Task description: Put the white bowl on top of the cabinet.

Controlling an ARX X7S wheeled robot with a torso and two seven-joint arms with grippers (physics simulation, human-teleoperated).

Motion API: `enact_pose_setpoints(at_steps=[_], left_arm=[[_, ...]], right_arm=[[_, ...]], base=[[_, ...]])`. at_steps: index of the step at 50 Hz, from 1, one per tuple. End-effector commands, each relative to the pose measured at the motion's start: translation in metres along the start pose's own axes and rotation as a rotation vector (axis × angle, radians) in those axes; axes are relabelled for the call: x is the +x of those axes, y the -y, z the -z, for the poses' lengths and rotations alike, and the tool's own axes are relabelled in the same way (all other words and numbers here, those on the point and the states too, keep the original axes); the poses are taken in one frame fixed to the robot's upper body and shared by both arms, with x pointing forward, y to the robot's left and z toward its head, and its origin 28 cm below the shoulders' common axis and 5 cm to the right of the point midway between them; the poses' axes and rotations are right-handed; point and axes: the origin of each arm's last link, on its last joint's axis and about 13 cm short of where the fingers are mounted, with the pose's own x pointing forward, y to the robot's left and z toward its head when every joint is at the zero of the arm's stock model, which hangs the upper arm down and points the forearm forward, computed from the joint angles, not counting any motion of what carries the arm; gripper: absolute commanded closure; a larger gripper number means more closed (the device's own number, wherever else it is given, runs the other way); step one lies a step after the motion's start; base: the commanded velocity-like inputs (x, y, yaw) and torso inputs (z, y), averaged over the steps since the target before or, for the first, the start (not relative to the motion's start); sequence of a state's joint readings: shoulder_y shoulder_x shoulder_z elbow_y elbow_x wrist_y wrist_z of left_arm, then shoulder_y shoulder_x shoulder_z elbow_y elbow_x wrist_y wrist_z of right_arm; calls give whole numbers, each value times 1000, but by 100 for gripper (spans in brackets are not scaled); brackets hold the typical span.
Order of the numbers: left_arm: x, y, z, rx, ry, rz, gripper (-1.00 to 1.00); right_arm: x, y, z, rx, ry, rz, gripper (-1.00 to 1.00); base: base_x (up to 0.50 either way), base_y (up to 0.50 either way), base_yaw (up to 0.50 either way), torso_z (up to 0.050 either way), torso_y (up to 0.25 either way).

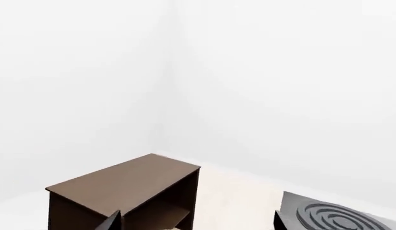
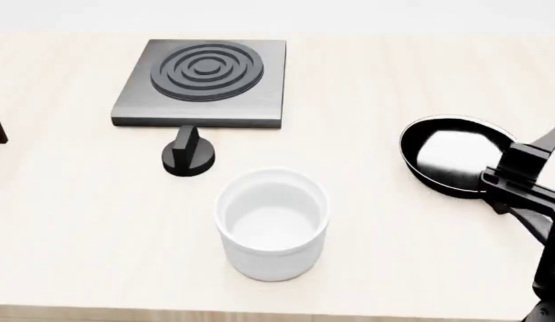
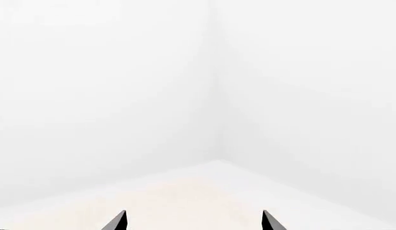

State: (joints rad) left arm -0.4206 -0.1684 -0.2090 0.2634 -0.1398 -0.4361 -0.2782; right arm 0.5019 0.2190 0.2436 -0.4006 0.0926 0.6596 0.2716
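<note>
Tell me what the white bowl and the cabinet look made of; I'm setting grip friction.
White bowl: looks like glazed ceramic, judging by its glossy, plain white walls and thick rim; glossy plastic is possible. Cabinet: looks like dark brown wood or veneer, matte, with faint grain across its flat top.

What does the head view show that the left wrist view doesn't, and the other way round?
Only the head view shows the white bowl, upright and empty on the table, the black frying pan, the black knob and the right arm near the pan. Only the left wrist view shows the cabinet clearly, with nothing on its top, and the room's corner. Both show the grey stove plate.
</note>
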Motion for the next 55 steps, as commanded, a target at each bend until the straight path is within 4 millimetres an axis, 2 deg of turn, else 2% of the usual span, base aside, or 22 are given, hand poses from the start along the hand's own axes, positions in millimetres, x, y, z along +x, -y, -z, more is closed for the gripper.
enact_pose_setpoints(at_steps=[1,55], left_arm=[[8,-12,-7,-9,30,-75,-100],[9,-15,-5,7,22,-93,-100]], right_arm=[[8,14,-8,0,28,76,-100],[9,16,-11,3,60,100,-100]], base=[[0,0,0,0,0],[0,479,0,0,0]])
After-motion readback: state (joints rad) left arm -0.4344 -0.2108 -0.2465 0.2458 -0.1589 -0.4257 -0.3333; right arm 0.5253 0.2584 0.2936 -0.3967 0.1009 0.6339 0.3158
